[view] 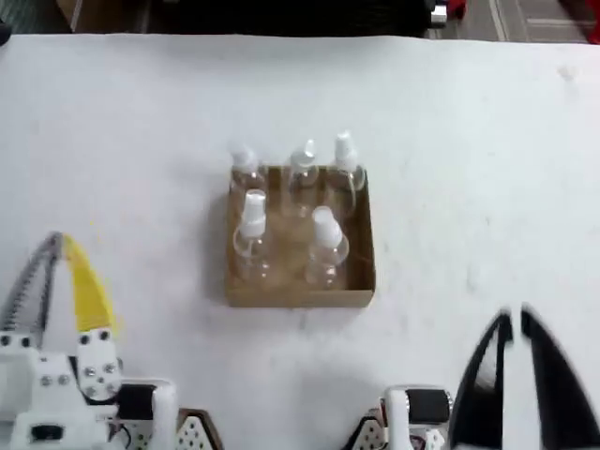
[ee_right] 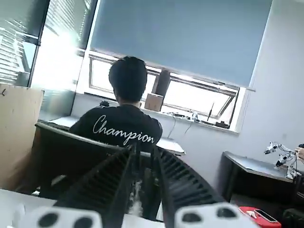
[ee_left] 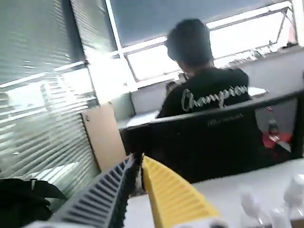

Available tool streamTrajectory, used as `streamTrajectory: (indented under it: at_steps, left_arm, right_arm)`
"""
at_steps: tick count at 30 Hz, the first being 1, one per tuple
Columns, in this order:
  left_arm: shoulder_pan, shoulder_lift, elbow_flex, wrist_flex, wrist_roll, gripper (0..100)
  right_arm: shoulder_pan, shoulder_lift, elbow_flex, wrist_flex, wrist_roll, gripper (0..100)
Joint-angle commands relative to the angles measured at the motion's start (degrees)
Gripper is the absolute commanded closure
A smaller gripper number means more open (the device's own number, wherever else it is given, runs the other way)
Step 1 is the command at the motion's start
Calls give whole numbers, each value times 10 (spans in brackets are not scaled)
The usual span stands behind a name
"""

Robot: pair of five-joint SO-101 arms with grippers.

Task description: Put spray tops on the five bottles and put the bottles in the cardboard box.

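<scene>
The cardboard box [view: 300, 298] sits at the middle of the white table. Five clear bottles stand upright in it, each with a white spray top: three along the far side [view: 247, 170] [view: 303, 167] [view: 347, 165] and two nearer [view: 253, 234] [view: 326, 246]. My left gripper [view: 58, 240], with one grey and one yellow finger, is at the near left edge, well apart from the box and shut on nothing. The grey and yellow fingers [ee_left: 137, 160] meet at their tips in the left wrist view. My right gripper [view: 515, 315], black, is raised at the near right, slightly open and holding nothing [ee_right: 142, 151].
The white table [view: 469, 141] is bare all around the box. Both arm bases sit at the near edge. Blurred bottle tops [ee_left: 294, 187] show at the corner of the left wrist view. Both wrist views look out into the room, at a chair and windows.
</scene>
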Motion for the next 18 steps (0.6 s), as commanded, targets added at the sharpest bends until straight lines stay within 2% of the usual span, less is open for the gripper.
streamTrajectory:
  at_steps: [1, 6, 10, 14, 18]
  left_arm:
    - [48, 4, -27, 101, -42, 978]
    - [46, 2, -40, 172, -49, 977]
    - [47, 2, -50, 209, -51, 976]
    - [46, 2, -25, 213, -53, 976]
    - [12, 2, 42, 162, -53, 976]
  right_arm:
    - [7, -79, -12, 86, -1, 974]
    - [8, -87, -34, 175, -1, 974]
    - [10, -92, -6, 181, -1, 974]
    - [10, -92, 17, 147, -1, 974]
    - [10, -92, 83, 92, -1, 973]
